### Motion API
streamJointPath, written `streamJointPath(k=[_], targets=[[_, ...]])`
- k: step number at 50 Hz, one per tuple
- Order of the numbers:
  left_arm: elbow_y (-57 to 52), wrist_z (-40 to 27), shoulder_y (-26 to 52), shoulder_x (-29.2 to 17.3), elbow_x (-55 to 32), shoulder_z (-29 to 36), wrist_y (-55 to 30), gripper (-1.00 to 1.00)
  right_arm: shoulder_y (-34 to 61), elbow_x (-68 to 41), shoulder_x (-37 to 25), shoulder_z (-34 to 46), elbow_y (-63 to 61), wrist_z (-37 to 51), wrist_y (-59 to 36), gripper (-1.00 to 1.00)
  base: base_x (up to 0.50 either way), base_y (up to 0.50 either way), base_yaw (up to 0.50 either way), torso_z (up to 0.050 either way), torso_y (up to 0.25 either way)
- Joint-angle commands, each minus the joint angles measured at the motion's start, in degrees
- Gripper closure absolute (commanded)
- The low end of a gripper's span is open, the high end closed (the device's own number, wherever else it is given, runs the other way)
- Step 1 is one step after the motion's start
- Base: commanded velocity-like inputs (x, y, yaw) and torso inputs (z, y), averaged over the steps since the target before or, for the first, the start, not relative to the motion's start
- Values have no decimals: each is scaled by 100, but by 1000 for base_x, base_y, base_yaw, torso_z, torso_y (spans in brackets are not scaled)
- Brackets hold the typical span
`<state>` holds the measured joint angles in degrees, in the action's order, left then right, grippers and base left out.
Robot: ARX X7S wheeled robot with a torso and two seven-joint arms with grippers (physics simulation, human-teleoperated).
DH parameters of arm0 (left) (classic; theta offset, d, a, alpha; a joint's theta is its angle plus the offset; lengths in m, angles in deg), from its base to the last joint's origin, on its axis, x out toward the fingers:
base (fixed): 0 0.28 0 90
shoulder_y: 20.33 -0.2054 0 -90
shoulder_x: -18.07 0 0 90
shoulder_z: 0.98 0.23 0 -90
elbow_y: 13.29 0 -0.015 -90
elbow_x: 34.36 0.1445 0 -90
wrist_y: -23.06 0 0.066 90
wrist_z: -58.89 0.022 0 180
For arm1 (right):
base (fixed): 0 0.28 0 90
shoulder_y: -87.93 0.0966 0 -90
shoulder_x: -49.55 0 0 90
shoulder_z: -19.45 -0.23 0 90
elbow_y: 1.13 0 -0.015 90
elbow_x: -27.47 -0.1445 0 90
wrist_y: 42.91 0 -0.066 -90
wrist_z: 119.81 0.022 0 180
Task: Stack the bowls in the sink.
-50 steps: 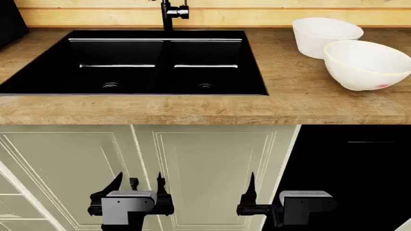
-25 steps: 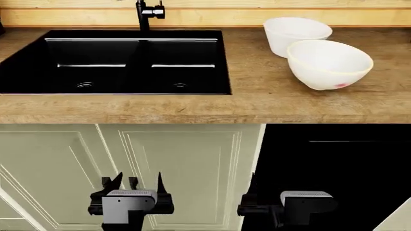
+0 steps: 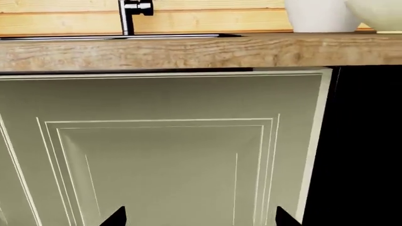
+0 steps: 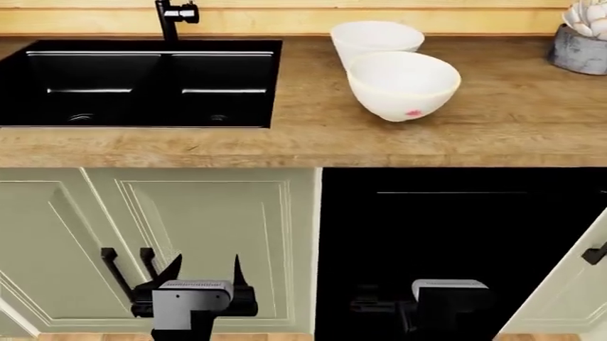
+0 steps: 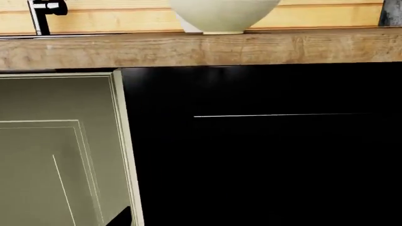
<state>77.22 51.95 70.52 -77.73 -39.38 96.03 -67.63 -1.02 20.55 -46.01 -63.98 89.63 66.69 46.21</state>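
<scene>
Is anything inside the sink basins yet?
No: both basins of the sink show only their drains. The two bowls sit on the counter. The basins' near walls are hidden.

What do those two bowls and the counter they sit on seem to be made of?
The bowls look like glazed ceramic: white, smooth and glossy, though a render could equally be plastic. The counter looks like matte wood, with brown grain streaks and no shine.
</scene>
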Motion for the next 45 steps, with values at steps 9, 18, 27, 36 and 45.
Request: streamJointPath(k=[9,18,27,36,45], targets=[[37,-121,7,-101,-102,117,63,-100,0,-131,-114,119,-6,118,-13,-100,-127,-500,0,0,0],[32,-165,16,-143,-153,154,69,-100,-8,-176,-161,164,-12,153,19,-100,-72,-443,0,0,0],[-222,-223,-7,-212,-206,185,-90,-100,9,-194,-210,196,-221,262,-138,-100,0,0,0,0,0],[-1511,-304,-60,-461,-296,169,-927,-100,13,-296,-400,167,-1272,428,-912,-100,0,0,0,0,0],[-2831,-452,252,-674,-679,-21,-1969,-100,280,-709,-733,-94,-2947,714,-2348,-100,0,0,0,0,0]])
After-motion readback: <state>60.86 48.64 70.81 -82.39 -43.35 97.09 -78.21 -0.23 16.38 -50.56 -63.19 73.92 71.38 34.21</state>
